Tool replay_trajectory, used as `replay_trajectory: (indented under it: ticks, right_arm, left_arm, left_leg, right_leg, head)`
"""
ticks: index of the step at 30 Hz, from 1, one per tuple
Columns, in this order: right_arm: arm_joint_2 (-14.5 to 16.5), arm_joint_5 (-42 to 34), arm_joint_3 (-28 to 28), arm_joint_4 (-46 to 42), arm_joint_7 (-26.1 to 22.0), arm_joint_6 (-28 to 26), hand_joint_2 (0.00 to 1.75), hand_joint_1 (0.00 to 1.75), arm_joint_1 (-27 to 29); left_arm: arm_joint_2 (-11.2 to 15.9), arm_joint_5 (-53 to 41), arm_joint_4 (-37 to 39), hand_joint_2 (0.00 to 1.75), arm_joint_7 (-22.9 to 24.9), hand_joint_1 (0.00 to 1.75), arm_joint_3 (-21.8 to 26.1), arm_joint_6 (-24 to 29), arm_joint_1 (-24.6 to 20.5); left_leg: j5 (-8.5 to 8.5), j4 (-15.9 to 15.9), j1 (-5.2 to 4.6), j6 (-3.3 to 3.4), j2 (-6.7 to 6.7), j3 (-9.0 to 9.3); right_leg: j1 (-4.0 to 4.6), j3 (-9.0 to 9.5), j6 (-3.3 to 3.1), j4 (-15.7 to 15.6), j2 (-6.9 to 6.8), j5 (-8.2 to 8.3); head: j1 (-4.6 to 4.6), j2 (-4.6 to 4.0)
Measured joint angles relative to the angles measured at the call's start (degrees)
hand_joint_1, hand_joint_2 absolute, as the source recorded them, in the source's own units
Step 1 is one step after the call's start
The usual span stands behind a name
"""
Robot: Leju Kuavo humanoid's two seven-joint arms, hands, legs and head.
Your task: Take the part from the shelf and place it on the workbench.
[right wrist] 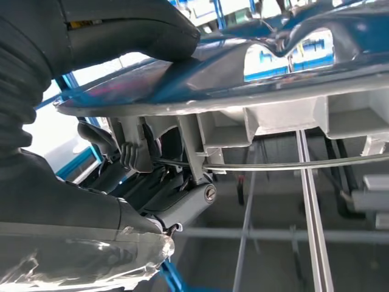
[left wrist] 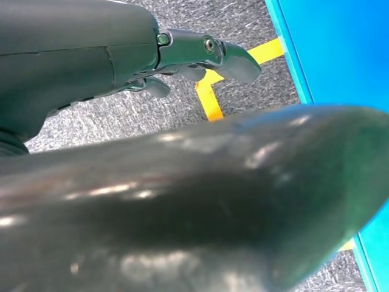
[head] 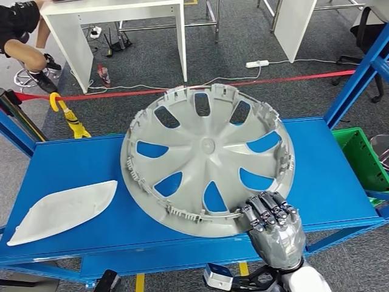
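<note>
A large grey wheel cover (head: 206, 149) is held inner side up above the blue shelf (head: 321, 164), its far rim reaching past the back edge. My right hand (head: 275, 228) grips the rim at its near right. In the right wrist view the thumb (right wrist: 128, 27) lies on one face of the rim (right wrist: 275, 97) and the fingers (right wrist: 183, 204) curl under the other. My left hand (left wrist: 183, 201) hangs low beside the shelf above the floor, fingers (left wrist: 206, 52) stretched out and holding nothing.
A flat white part (head: 64, 210) lies on the shelf's left end. A green bin (head: 362, 155) sits right of the shelf, past a blue upright. Beyond are a red strap (head: 275, 80), a white table (head: 115, 12) and a seated person (head: 23, 36).
</note>
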Motion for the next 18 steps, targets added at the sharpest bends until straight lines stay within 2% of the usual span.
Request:
replay_trajectory:
  ticks: [2, 6, 12, 18]
  right_arm:
    - [1.2, 0.0, -0.7, -1.3, -1.2, 0.0, 1.75, 1.75, 0.1]
    - [2.3, 0.0, -1.6, -2.9, -2.7, 0.0, 1.75, 1.75, 0.4]
    - [3.1, 0.0, -1.8, -4.0, -2.1, 0.0, 1.75, 1.75, 0.8]
    - [2.7, -1.5, 0.8, -4.1, 5.5, 0.0, 1.75, 1.75, 1.1]
  left_arm:
    - [0.0, -0.2, 0.0, 0.0, -0.4, 0.0, 0.1, 0.3, 0.1]
    - [0.0, -0.6, 0.0, 1.75, -1.6, 0.0, 0.2, 1.1, 0.2]
    - [0.0, -1.0, 0.0, 1.75, -2.1, 0.0, 0.2, 2.2, 0.2]
    - [0.0, -1.2, 0.0, 1.75, -2.4, 0.0, 0.2, 3.4, 0.1]
  left_leg:
    - [0.0, 0.0, 0.0, 0.0, 0.0, 0.0]
    - [0.0, 0.0, 0.0, 0.0, 0.0, 0.0]
    - [0.0, 0.0, 0.0, 0.0, 0.0, 0.0]
    - [-0.06, 0.0, -0.08, 0.06, 0.0, 0.0]
  right_leg:
    - [0.0, 0.0, 0.0, 0.0, -0.01, 0.0]
    - [0.0, 0.0, 0.0, 0.0, 0.0, 0.0]
    - [0.0, 0.01, 0.0, 0.0, -0.01, 0.0]
    - [-0.09, 0.02, 0.01, 0.0, -0.01, 0.0]
  head:
    - [0.0, 0.0]
    - [0.01, 0.0]
    - [0.01, 0.01]
    - [0.01, -0.01]
